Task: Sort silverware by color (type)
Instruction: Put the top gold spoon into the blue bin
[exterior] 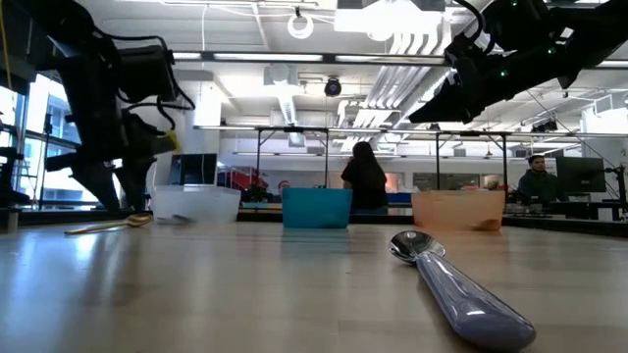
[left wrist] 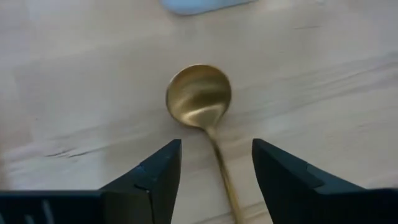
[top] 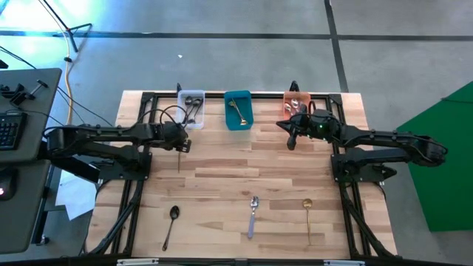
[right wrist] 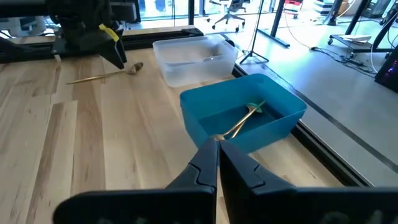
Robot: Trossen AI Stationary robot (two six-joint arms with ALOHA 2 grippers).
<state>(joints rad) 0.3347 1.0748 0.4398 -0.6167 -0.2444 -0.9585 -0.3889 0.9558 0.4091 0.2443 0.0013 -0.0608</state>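
Observation:
A gold spoon [left wrist: 200,99] lies flat on the wooden table in front of the clear bin [top: 194,111]. My left gripper [left wrist: 216,167] stands open just above it, pointing steeply down, one finger on each side of the handle [left wrist: 225,177] without touching it. My right gripper [right wrist: 217,152] is shut and empty, hovering near the orange bin [top: 295,105] and facing the teal bin [right wrist: 242,115]. That bin holds another gold spoon [right wrist: 244,119]. A black spoon [top: 171,224], a silver spoon with a lavender handle [top: 253,214] and a gold spoon [top: 308,219] lie near the front edge.
The three bins stand in a row along the table's far edge, with dark spoons in the clear one. The middle of the table between the two arms is bare wood. People and desks show in the room beyond the far edge.

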